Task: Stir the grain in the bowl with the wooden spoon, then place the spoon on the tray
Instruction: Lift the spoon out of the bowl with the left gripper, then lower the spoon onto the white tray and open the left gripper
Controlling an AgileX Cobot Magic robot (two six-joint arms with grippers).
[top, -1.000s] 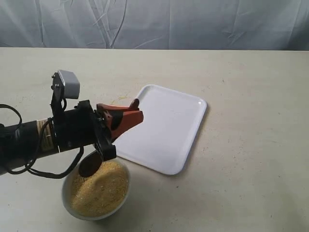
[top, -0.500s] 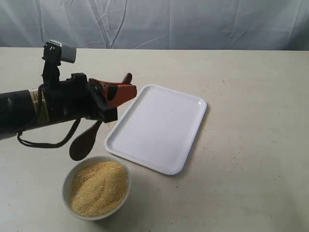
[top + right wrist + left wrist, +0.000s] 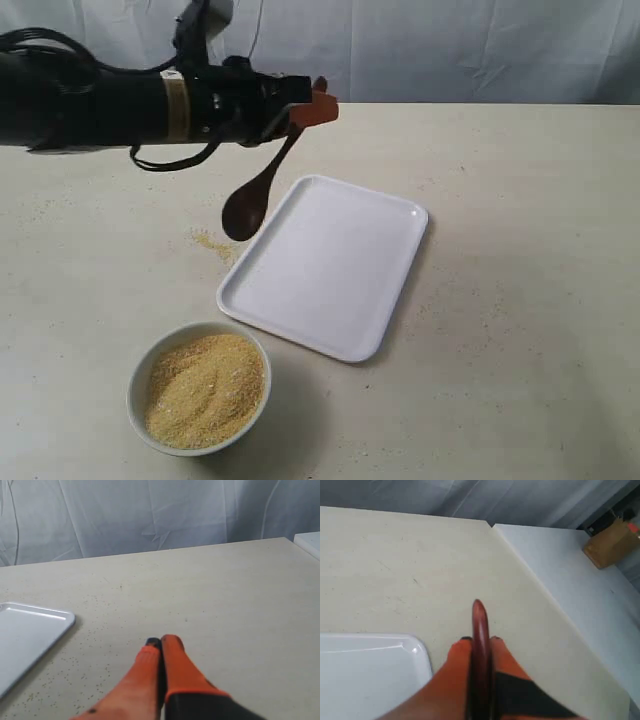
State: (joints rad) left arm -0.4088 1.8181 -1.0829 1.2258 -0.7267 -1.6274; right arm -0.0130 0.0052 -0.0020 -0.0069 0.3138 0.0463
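My left gripper [image 3: 312,107] is high above the table's back left, shut on the handle of the wooden spoon [image 3: 254,194]. The dark scoop hangs down over the table just left of the tray's [image 3: 375,300] far left edge. In the left wrist view the spoon's handle [image 3: 480,650] sits pinched between the orange fingers [image 3: 455,665], with the tray's corner [image 3: 415,652] beside them. The white bowl [image 3: 140,385] of yellow grain [image 3: 205,390] stands at the front left, apart from the spoon. My right gripper [image 3: 160,642] is shut on nothing, over bare table.
A little spilled grain [image 3: 210,242] lies on the table left of the tray. A white curtain hangs behind the table. In the left wrist view the table's edge [image 3: 540,587] and a cardboard box [image 3: 610,547] beyond it show.
My left gripper has lifted the spoon out of the bowl, risen and moved back and to the right toward the tray. The spoon's scoop now hangs clear of the bowl.
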